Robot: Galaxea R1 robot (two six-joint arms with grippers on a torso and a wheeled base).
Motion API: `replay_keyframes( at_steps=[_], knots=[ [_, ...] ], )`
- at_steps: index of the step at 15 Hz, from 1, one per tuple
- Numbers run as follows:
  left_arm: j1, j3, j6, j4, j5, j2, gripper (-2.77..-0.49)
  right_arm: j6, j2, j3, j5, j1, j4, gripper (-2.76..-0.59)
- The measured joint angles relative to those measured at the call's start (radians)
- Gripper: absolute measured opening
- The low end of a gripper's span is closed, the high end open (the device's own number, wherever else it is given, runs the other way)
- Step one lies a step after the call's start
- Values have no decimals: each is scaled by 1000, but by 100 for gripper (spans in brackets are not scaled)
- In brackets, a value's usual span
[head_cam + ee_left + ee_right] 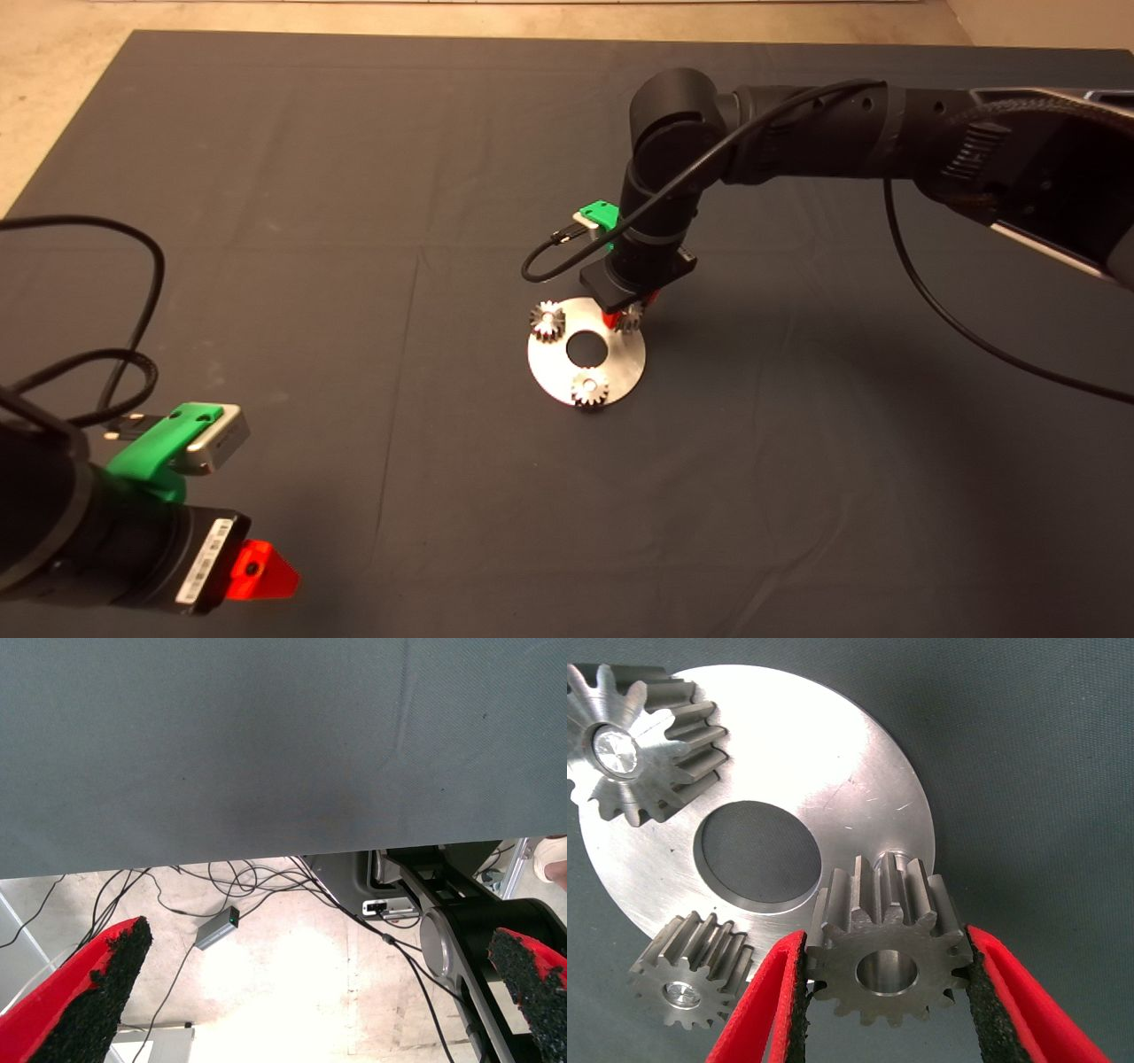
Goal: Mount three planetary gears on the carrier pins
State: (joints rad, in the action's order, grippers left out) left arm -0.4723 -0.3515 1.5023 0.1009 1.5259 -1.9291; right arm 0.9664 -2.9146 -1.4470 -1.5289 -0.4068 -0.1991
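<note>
At the near left edge: the left gripper (pixel 257 571) is waiting well above the mat (pixel 266 177), fingers spread wide and carrying nothing; its wrist view is showing only mat edge and cables on the floor.
Near rim of the silver disc (pixel 620 368): one planetary gear (pixel 590 388) is sitting on its carrier pin (pixel 683 994), the pin's end showing in the bore.
Disc's left side: a second gear (pixel 547 320) is resting seated likewise, pin tip (pixel 614 748) gleaming in its centre.
Disc's far right side: the right gripper (pixel 888 979) is pinching the third gear (pixel 888 964) between its pads, the fingers closed only to the gear's width.
Third pin (pixel 897 856): it is peeking out behind the held gear, whose bore is looking empty.
Progress: two of three gears are looking installed; the last seems to be hovering over its pin, needing alignment, lowering and release.
</note>
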Motion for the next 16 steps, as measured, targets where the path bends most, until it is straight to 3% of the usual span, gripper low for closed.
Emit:
replay_keyframes(
  at_steps=[16],
  knots=[
    [0,0,0,-3,0,1,-49,0,14,0,0,0,0,-231]
  ],
)
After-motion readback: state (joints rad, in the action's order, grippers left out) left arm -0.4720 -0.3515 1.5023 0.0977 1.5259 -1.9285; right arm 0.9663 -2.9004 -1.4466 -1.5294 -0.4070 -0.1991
